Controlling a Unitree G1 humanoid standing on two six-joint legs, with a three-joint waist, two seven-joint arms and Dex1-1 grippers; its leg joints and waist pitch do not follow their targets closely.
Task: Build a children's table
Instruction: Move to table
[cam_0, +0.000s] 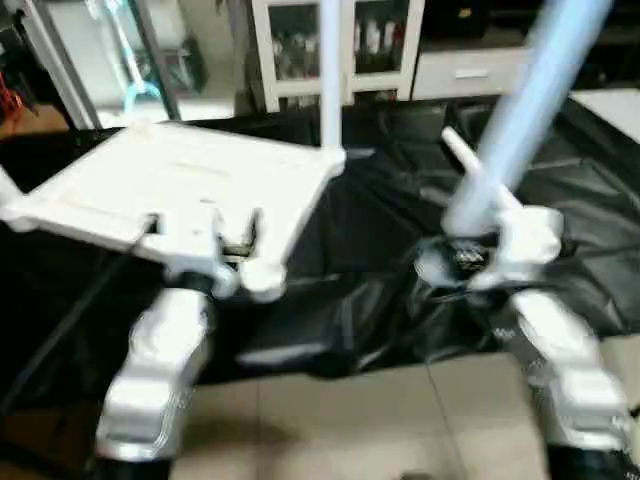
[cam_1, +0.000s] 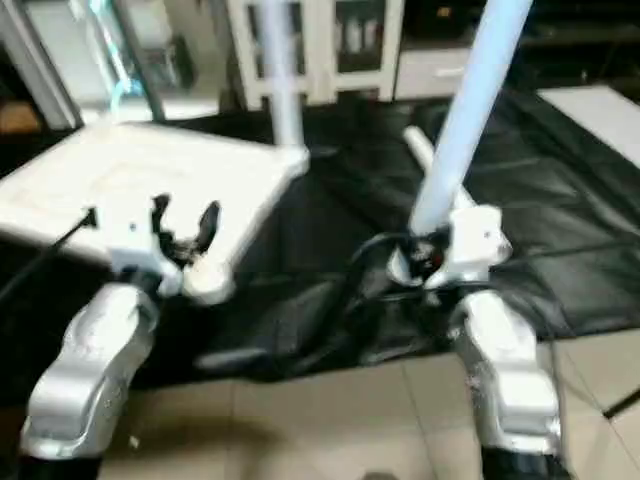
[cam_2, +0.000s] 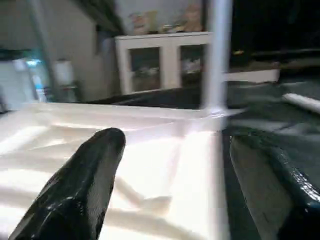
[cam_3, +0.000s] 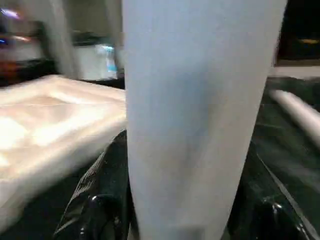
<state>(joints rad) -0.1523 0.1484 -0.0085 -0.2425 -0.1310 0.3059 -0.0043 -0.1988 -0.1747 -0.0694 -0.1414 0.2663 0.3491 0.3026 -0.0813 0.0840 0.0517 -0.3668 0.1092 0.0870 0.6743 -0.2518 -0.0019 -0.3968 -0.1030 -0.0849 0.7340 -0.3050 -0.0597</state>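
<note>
No brand, label or readable writing shows anywhere. Nearest are two silver forearms over a pale tiled floor (cam_0: 350, 420). The left gripper (cam_1: 182, 228) has its two glossy black fingers (cam_2: 75, 190) spread wide, one over the near edge of the tabletop (cam_0: 190, 185) and one just off it; they appear to straddle that edge without clamping it, though the blur makes contact hard to judge. The right gripper (cam_3: 185, 200) has its fingers closed on a held leg (cam_0: 530, 110), a smooth white tapered tube rising steeply up and to the right from the wrist.

The tabletop is a white plastic rectangle lying underside up on crinkled black sheeting (cam_0: 390, 260), its raised ribs showing in the left wrist view and a round socket (cam_0: 262, 278) at its near corner. At its far right corner a second leg (cam_0: 331, 70) stands upright in its socket. A third leg (cam_1: 425, 155) lies on the sheeting just behind the right gripper. That makes four legs counted, with the one at the tabletop's near left corner, cut off at the left edge of the view. Beyond the sheeting stands a white cabinet (cam_0: 340, 50) with glass doors.
</note>
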